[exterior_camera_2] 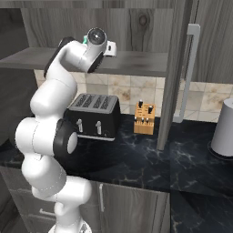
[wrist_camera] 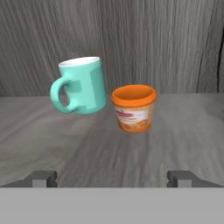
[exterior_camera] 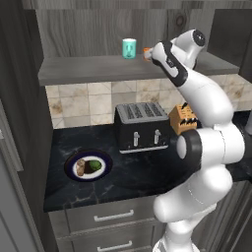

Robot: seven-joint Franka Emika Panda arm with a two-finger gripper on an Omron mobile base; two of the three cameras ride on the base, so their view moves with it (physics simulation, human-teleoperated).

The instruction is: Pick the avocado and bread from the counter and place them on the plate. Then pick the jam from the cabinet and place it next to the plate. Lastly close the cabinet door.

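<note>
On the grey shelf (wrist_camera: 52, 140) of the cabinet (exterior_camera: 98, 69) stands the jam (wrist_camera: 134, 108), a squat orange jar. It is straight ahead of my gripper (wrist_camera: 113, 178), a short way beyond the tips. The gripper is open, its fingertips (wrist_camera: 41, 178) spread wide with nothing between them. In the left base view the jam (exterior_camera: 146, 52) peeks out beside my hand. The plate (exterior_camera: 74, 158) lies on the black counter (exterior_camera: 138, 177) at the left, with the avocado (exterior_camera: 96, 165) and the bread (exterior_camera: 81, 168) on it. The cabinet door (exterior_camera_2: 178, 68) stands open, edge-on, to my right.
A teal cup (wrist_camera: 81, 86) stands close to the left of the jam, almost touching it. Below the shelf a black toaster (exterior_camera: 141, 126) and a wooden knife block (exterior_camera: 183, 119) sit against the tiled wall. A roll of paper towels stands at the far right.
</note>
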